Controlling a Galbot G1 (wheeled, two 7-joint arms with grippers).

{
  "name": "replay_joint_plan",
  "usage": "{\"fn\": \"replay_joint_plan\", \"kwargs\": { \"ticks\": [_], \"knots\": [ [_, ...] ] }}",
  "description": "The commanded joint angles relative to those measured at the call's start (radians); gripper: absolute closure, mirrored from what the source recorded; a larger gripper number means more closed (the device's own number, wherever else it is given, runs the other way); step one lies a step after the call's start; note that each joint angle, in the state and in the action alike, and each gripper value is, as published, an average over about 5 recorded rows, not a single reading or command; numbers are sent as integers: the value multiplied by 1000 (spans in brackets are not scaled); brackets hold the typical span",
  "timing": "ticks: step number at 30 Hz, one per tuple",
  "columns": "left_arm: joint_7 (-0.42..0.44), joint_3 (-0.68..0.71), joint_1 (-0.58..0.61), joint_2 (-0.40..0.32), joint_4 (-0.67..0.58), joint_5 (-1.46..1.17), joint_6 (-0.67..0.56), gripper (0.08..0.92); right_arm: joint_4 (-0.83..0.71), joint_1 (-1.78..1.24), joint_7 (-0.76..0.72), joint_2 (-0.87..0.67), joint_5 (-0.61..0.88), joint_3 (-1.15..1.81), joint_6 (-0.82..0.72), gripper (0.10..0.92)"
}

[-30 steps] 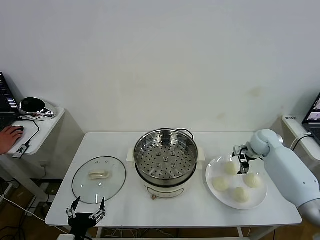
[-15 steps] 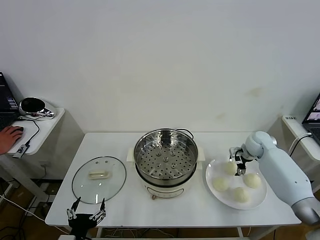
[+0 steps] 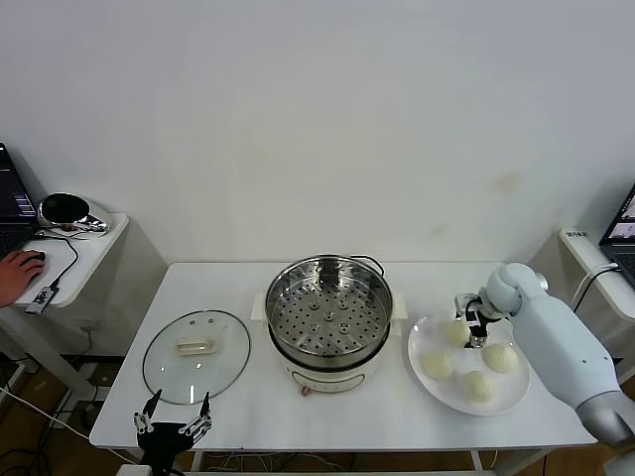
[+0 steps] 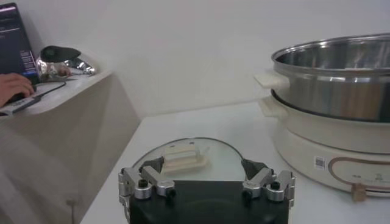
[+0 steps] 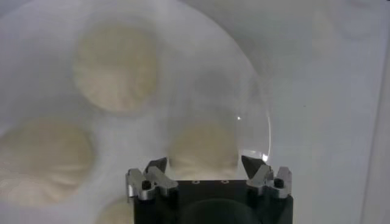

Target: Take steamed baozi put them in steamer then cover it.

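Over the plate [image 3: 434, 391] at the table's right end, the right gripper [image 3: 471, 319] is straddling the far bun [image 3: 457, 334] with jaws spread.

- In the head view, you see only a hand [image 3: 18, 270] at the left edge; the rest of the person is cut off.
- The right gripper [image 3: 468, 327] covers part of the bun [image 3: 456, 334] at the top of the plate [image 3: 442, 393].
- In the right wrist view, the buns look soft and fuzzy. One bun [image 5: 116, 214] is cut off at the bottom edge.
- In the left wrist view, the steamer [image 4: 341, 128] runs off the right edge.
- The left gripper [image 3: 171, 419] sits at the bottom edge of the head view; its arm is cut off.
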Motion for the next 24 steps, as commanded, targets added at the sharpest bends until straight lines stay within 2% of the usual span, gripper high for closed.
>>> {"fn": "replay_joint_plan", "kwargs": {
  "ticks": [1, 14, 18, 24],
  "knots": [
    [0, 0, 0, 0, 1, 0, 0, 177, -5, 1, 10, 3, 0, 0, 1, 348],
    [0, 2, -2, 1, -3, 0, 0, 177, 24, 22, -8, -28, 86, 2, -12, 396],
    [0, 6, -4, 2, -7, 0, 1, 177, 101, 69, -38, -72, 169, -36, -31, 399],
    [-1, 19, -7, 3, -16, 7, 1, 177, 239, 284, -80, -146, 372, -216, -77, 398]
  ]
}}
